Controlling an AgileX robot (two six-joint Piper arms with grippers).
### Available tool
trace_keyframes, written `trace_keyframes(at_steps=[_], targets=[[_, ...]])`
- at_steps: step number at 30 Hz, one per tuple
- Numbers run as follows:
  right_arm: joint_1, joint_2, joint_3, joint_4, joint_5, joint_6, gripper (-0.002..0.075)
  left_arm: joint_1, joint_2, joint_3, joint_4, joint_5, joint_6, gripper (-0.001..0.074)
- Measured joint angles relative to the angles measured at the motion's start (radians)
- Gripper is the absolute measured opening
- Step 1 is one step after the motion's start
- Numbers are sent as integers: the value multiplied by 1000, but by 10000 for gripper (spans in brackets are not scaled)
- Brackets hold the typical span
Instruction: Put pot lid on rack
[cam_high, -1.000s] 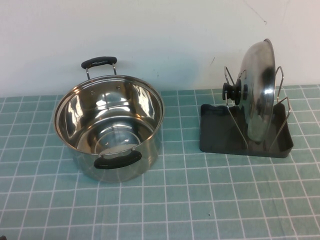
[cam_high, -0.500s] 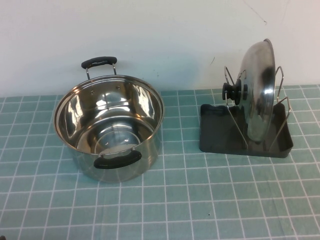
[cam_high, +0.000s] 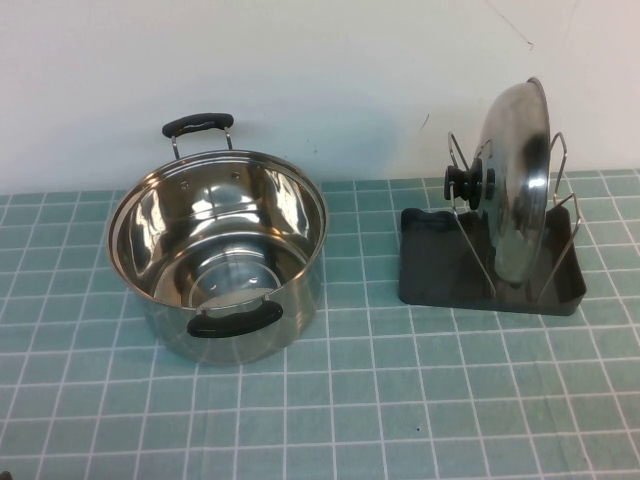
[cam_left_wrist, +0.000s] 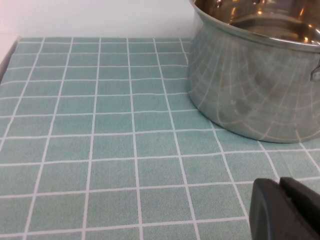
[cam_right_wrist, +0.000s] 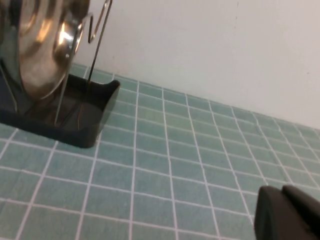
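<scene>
The pot lid (cam_high: 518, 185), shiny steel with a black knob (cam_high: 463, 186), stands on edge between the wire loops of the black rack (cam_high: 432, 270) at the right of the table. It also shows in the right wrist view (cam_right_wrist: 42, 45), with the rack (cam_right_wrist: 95, 117) below it. No arm shows in the high view. My left gripper (cam_left_wrist: 278, 186) is shut and empty, low over the mat near the pot. My right gripper (cam_right_wrist: 280, 192) is shut and empty, low over the mat, near the rack.
An open steel pot (cam_high: 218, 250) with two black handles stands at the left of the green gridded mat; its wall shows in the left wrist view (cam_left_wrist: 255, 85). A white wall runs behind the table.
</scene>
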Motion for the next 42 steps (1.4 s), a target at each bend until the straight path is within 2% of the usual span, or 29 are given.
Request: trace_keyframes(at_steps=[6, 14, 20, 23, 27, 42], targets=[[-5, -33, 3, -40, 177, 39, 0, 0, 0, 0, 0, 0, 0, -1], [-11, -57, 3, -59, 185, 136, 0, 0, 0, 0, 0, 0, 0, -1], [-11, -58, 1, -145, 189, 342, 0, 0, 0, 0, 0, 0, 3, -1], [11, -58, 1, -167, 192, 377, 0, 0, 0, 0, 0, 0, 3, -1], [47, -58, 1, -182, 192, 391, 0, 0, 0, 0, 0, 0, 3, -1], [55, -58, 1, -194, 194, 403, 0, 0, 0, 0, 0, 0, 3, -2]])
